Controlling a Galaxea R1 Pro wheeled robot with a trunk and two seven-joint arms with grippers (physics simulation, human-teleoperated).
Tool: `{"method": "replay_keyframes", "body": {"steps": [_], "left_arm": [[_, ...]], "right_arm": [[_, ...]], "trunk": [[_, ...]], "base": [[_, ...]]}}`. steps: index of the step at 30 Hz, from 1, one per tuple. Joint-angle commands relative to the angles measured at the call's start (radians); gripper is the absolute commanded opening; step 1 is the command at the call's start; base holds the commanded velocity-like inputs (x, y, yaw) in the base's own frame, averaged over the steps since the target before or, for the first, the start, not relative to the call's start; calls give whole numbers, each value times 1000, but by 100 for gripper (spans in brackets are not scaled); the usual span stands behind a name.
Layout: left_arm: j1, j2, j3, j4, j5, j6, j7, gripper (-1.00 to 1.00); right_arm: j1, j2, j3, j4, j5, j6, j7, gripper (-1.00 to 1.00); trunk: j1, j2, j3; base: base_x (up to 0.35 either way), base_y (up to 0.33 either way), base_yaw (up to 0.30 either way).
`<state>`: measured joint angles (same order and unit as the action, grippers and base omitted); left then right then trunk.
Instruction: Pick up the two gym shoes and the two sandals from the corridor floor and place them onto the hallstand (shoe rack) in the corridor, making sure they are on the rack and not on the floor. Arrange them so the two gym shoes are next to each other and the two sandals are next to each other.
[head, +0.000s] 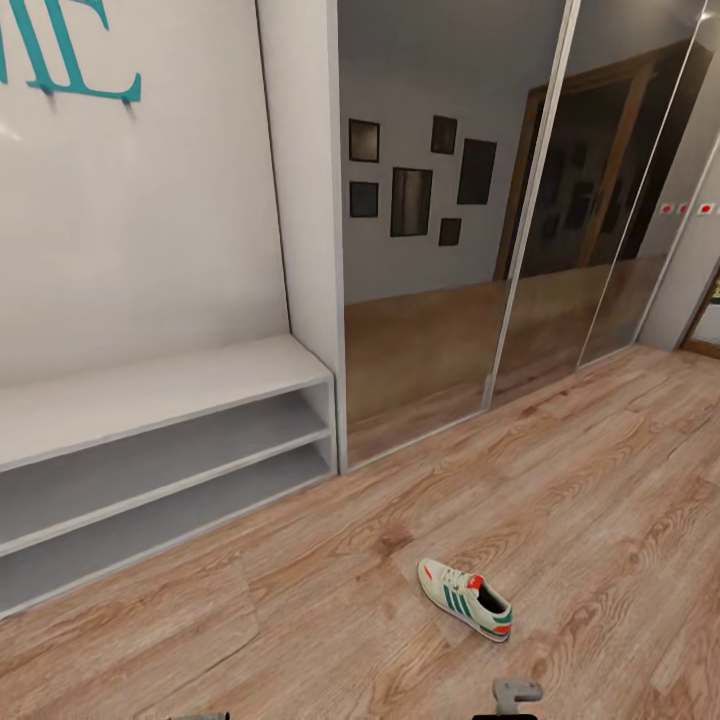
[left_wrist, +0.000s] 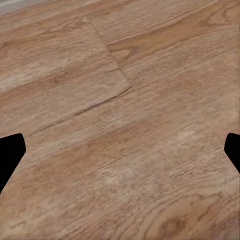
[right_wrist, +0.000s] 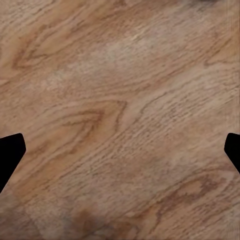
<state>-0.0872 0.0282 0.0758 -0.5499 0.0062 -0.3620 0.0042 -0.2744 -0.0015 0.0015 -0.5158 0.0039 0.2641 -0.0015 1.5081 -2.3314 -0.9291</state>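
1 gym shoe (head: 464, 598) on floor (head: 600, 480) (arms cut off).

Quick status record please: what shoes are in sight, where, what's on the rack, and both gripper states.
shoes in sight: one gym shoe, upright on the corridor floor
hallstand: bench top and both shelves bare in the part visible
left gripper: open, nothing between the fingers, over bare floor
right gripper: open, nothing between the fingers, over bare floor

cream green-striped gym shoe (head: 464, 598) upright on corridor floor (head: 600, 480), hallstand (head: 150, 440) empty
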Motion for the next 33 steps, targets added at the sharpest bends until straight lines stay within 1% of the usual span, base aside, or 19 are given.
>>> {"method": "replay_keyframes", "body": {"steps": [1,6,8,9,13,16,22,27,28,32,33], "left_arm": [[-1,1,1,-2,1,-3,1,100],[-14,3,2,-7,0,-3,2,100],[-52,4,1,-54,0,-3,3,100],[-57,4,2,-63,0,-3,3,100],[-63,6,3,-75,0,-3,3,100],[-65,7,13,-78,1,-3,3,100],[-65,6,47,-71,0,-3,3,100],[-65,6,101,-55,1,-3,3,100],[-65,6,101,-55,1,-3,3,100],[-65,5,168,-52,0,-3,3,100],[-65,5,171,-52,0,-3,3,100]], "right_arm": [[0,0,0,-1,0,5,0,100],[0,0,0,0,-1,5,0,100],[0,0,0,0,0,4,0,100],[0,0,0,0,0,4,0,100],[0,0,0,0,2,4,0,100],[1,0,0,0,5,4,0,100],[1,0,1,0,7,4,0,100],[1,0,1,0,7,4,-2,100],[1,0,1,0,7,4,-2,100],[1,0,2,6,8,4,-3,100],[1,0,2,9,8,4,-3,100]], "trunk": [[4,-8,-4],[23,-43,-20],[31,-57,-26],[34,-64,-29],[50,-92,-42],[50,-92,-42],[50,-92,-42],[50,-92,-43],[50,-92,-43],[50,-92,-46],[50,-92,-47]], "base": [[0,0,0],[0,0,0],[0,0,0],[0,0,0],[0,0,0],[0,0,0],[0,0,0],[7,-39,38],[30,-130,115],[66,-266,210],[80,-321,250]]}}
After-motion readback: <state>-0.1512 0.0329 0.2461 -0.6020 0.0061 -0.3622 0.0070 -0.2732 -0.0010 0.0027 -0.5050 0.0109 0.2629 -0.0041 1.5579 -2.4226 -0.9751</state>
